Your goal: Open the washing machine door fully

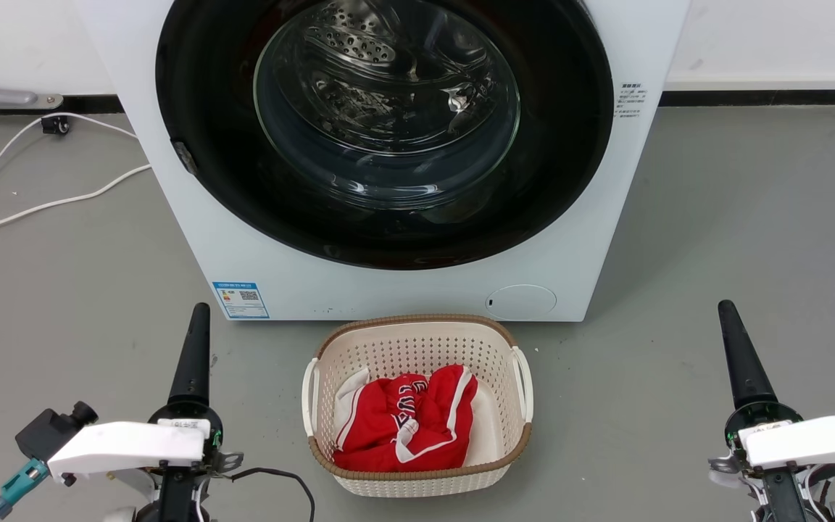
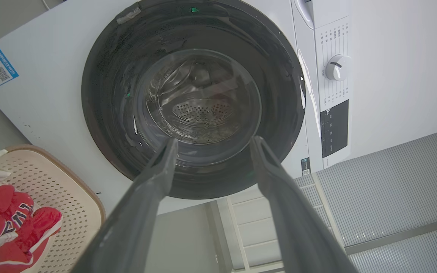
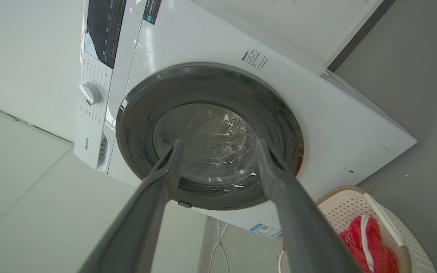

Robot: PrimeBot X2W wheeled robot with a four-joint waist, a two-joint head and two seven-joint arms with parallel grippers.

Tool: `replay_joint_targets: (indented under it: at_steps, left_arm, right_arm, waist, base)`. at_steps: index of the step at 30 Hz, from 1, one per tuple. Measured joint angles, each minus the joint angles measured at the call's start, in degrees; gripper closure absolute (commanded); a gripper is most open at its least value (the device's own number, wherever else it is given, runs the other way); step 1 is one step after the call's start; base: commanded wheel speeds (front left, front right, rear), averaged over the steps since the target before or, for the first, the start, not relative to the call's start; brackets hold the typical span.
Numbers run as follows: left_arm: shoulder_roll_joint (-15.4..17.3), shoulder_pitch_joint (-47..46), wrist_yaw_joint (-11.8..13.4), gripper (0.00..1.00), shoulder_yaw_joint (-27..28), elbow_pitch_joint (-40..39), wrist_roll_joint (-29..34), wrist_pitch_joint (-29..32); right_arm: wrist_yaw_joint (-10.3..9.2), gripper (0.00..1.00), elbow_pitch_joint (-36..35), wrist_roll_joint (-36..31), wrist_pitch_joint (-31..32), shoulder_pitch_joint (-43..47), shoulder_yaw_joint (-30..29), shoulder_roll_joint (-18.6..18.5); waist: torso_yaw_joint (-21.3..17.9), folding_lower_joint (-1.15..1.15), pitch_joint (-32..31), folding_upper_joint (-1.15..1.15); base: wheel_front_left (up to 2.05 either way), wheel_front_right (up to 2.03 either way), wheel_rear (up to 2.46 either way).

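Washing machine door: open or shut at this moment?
Shut. The door lies flush against the washing machine's white front, with no gap at its rim in the head view or either wrist view.

White forearms [image 1: 127,444], dark tapered jaws
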Motion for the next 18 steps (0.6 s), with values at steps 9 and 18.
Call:
replay_joint_targets:
  at_steps: [9, 18]
  left_arm:
    - [0.0, 0.0, 0.0, 0.0, -1.7, -2.2, 12.2, -2.0]
    - [0.0, 0.1, 0.0, 0.0, -3.1, -3.4, 24.6, -3.6]
  right_arm:
    - [0.0, 0.0, -3.4, -14.6, -1.8, 0.7, 0.6, 0.0]
    - [0.0, 0.0, -3.6, -25.6, -3.4, 2.1, 0.7, 0.0]
  waist:
    - [0.2, 0.0, 0.0, 0.0]
    - [0.3, 0.0, -0.2, 0.0]
  base:
    - [0.0, 0.0, 0.0]
    - [0.0, 0.0, 0.0]
